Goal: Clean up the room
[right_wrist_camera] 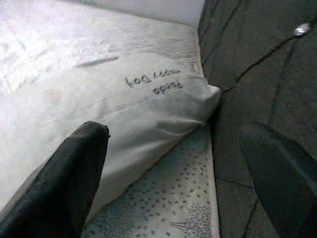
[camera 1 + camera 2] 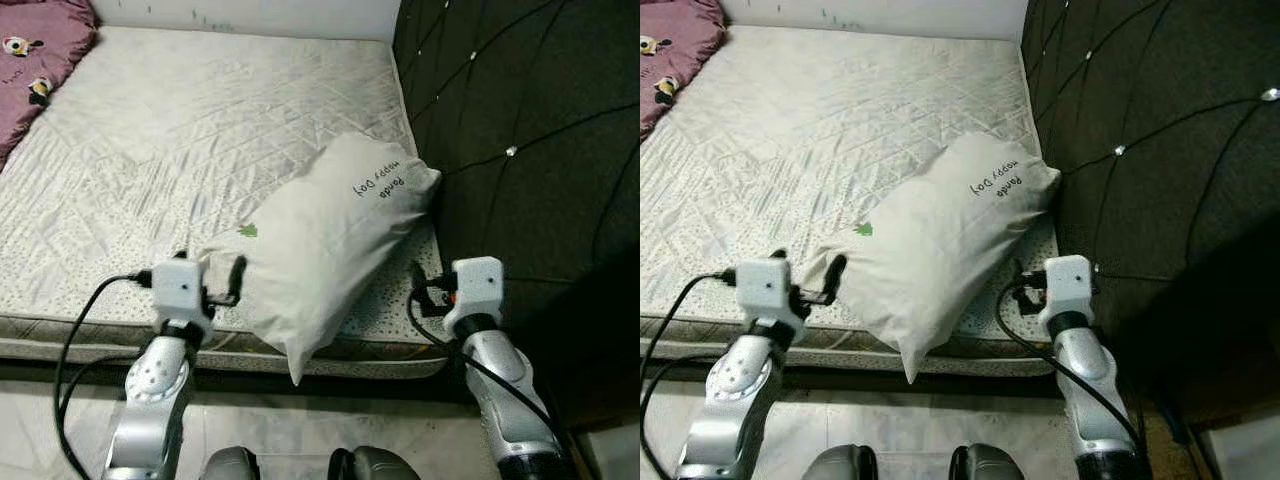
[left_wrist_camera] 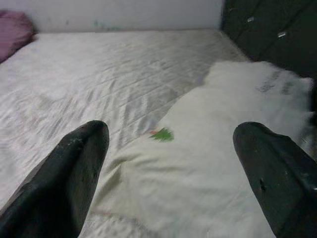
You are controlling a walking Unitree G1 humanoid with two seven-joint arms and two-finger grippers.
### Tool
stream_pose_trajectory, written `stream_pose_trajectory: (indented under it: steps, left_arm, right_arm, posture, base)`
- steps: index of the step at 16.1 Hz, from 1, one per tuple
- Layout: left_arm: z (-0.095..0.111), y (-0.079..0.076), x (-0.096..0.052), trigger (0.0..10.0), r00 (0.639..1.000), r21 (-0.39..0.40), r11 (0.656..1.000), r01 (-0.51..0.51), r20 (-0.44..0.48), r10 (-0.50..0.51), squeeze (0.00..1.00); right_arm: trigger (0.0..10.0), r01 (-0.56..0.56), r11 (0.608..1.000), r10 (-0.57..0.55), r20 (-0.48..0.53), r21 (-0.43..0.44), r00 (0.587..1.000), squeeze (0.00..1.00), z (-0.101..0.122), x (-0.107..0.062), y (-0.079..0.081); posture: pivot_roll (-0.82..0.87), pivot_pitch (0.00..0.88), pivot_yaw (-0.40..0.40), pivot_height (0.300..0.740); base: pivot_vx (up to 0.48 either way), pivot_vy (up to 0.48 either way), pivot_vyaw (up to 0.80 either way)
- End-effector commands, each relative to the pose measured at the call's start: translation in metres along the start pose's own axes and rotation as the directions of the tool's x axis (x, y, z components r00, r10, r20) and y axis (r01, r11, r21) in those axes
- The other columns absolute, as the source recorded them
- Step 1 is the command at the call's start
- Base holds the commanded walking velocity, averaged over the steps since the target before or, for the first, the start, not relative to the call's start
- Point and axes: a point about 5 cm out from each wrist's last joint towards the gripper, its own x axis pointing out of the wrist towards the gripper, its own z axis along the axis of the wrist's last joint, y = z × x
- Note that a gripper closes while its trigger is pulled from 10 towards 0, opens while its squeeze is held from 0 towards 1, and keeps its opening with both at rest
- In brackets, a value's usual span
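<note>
A white pillow with dark lettering and a small green mark lies slanted on the bare quilted mattress. Its far end rests against the dark headboard, and its near corner hangs over the bed's front edge. My left gripper is open at the pillow's near left side, and the pillow's cloth lies between and just beyond its fingers. To the pillow's right, my right gripper is open and low over the mattress edge, between pillow and headboard. Neither gripper holds anything.
A dark tufted headboard walls off the right side of the bed. A pink blanket with panda figures lies at the far left corner. A pale wall runs behind the bed. Tiled floor lies below the mattress edge.
</note>
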Motion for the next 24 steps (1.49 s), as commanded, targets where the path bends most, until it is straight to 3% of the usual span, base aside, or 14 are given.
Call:
stream_pose_trajectory:
  steps: [1,2,6,12,17,24]
  left_arm:
    - [0.000,0.004,-0.004,10.0,1.000,-0.004,1.000,-0.022,-0.015,0.021,0.00]
    - [-0.001,0.004,-0.005,10.0,1.000,-0.008,1.000,-0.011,-0.018,0.011,0.00]
    - [0.001,0.001,-0.002,10.0,1.000,0.015,1.000,-0.010,-0.011,0.010,0.00]
    - [0.003,0.004,-0.004,10.0,1.000,0.021,1.000,-0.005,-0.015,0.005,0.00]
    - [0.006,-0.007,-0.005,10.0,0.997,0.010,0.997,0.079,0.006,-0.079,0.00]
    - [0.008,-0.009,-0.005,10.0,0.995,-0.001,0.995,0.096,0.012,-0.096,0.00]
  right_arm:
    - [10.0,0.037,0.999,-0.038,0.036,0.016,0.999,0.00,0.007,-0.003,-0.007]
    - [10.0,0.046,0.999,-0.045,0.061,-0.012,0.997,0.00,0.012,-0.004,-0.008]
    - [10.0,0.016,0.999,-0.017,0.027,0.029,0.999,0.00,0.009,-0.010,0.002]
    - [10.0,0.016,0.998,-0.017,0.008,0.059,1.000,0.00,0.008,-0.010,0.003]
    - [10.0,0.003,0.999,-0.004,0.017,0.053,1.000,0.00,0.009,-0.009,0.004]
    - [10.0,-0.001,0.999,0.000,0.021,0.035,1.000,0.00,0.010,-0.006,0.004]
  posture:
    - [-0.02,0.091,-0.016,0.740]
    - [-0.02,0.091,-0.016,0.740]
    - [-0.01,0.091,-0.018,0.740]
    - [0.00,0.098,-0.016,0.740]
    - [0.00,0.107,-0.015,0.740]
    - [0.00,0.109,-0.017,0.740]
  base:
    - [0.000,0.000,0.00]
    - [0.000,0.000,0.00]
    - [0.000,0.000,0.00]
    - [0.000,0.000,-0.80]
    - [0.000,0.000,-0.09]
    - [0.333,0.000,0.00]
